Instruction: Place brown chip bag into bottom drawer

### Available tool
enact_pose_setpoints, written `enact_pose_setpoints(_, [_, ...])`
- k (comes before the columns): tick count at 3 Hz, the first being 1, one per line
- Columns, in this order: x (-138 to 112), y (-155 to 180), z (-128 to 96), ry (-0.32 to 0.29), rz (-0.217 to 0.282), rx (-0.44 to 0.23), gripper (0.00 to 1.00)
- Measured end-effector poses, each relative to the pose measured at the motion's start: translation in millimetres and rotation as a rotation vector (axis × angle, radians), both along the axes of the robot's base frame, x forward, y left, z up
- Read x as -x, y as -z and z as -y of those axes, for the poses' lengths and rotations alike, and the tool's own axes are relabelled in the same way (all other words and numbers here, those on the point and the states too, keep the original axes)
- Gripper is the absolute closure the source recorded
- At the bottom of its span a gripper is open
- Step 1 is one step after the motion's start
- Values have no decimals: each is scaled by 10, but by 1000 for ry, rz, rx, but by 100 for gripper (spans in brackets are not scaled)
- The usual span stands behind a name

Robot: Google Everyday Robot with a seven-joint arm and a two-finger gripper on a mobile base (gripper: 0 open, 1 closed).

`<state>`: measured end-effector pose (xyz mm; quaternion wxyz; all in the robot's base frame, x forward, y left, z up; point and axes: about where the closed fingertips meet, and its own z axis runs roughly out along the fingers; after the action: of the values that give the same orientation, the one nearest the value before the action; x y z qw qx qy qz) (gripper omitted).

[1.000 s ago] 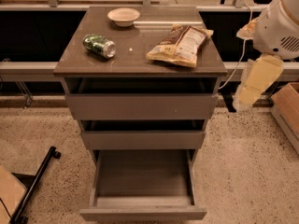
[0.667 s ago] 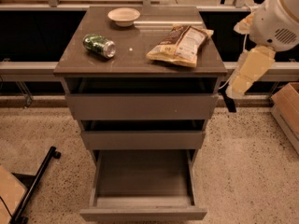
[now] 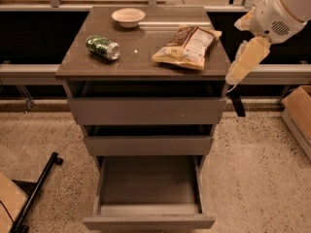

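The brown chip bag (image 3: 187, 46) lies flat on the right side of the cabinet top, dark brown with a cream panel. The bottom drawer (image 3: 148, 222) is pulled far out and its box shows nothing inside. My gripper (image 3: 237, 104) hangs as a cream shape below the cream forearm (image 3: 248, 58), just off the cabinet's right side. It is higher than the cabinet top, to the right of the bag, and touches neither the bag nor the drawer.
A green can (image 3: 102, 47) lies on its side at the left of the top, and a small white bowl (image 3: 128, 17) stands at the back. The two upper drawers (image 3: 146, 110) stand slightly out. A cardboard box (image 3: 299, 114) is on the floor at right, a black leg (image 3: 36, 192) at left.
My arm has swung to the left, closer to the cabinet's right edge. The bag, can, bowl and drawers have not moved.
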<state>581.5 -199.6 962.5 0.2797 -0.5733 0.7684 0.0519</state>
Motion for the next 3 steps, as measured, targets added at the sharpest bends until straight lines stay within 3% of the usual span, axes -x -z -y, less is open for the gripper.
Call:
enact_pose_setpoints(1, [-2,2,-2,0,0,0,0])
enact_pose_setpoints(2, [-193,224,-180,-10,-13,-25,0])
enact_pose_setpoints(3, [-575,562,-420,45,-3,-107,0])
